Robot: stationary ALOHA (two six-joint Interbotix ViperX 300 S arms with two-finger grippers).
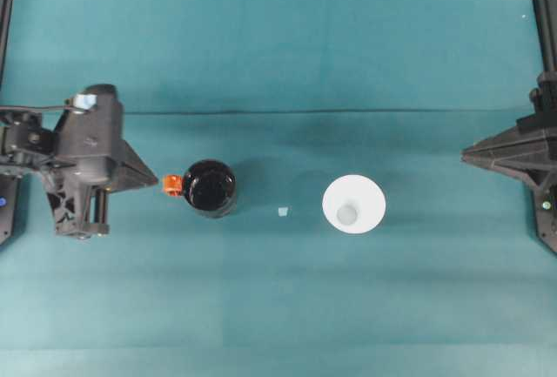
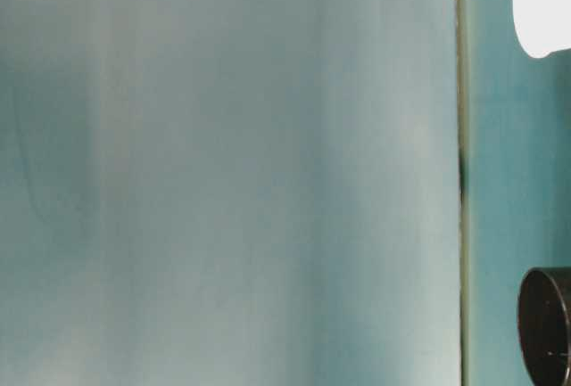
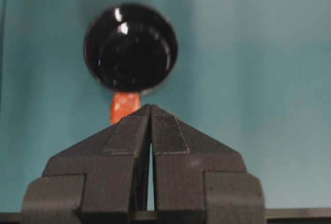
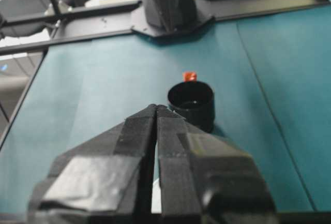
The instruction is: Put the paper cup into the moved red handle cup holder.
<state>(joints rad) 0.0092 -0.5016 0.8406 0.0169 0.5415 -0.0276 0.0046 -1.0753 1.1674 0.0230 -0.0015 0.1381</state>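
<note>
The red handle cup holder stands upright just off the closed, empty left gripper, its orange tab pointing back at the fingertips, while the paper cup sits mouth-up beyond it, nearer the pinched-together, empty right gripper.

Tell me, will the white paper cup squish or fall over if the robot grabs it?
Probably a bit squishy: the paper cup looks thin-walled and open on top, so a hard squeeze could dent its rim. It likely weighs very little. Its base looks narrower than its rim, so a sideways nudge might tip it.
</note>
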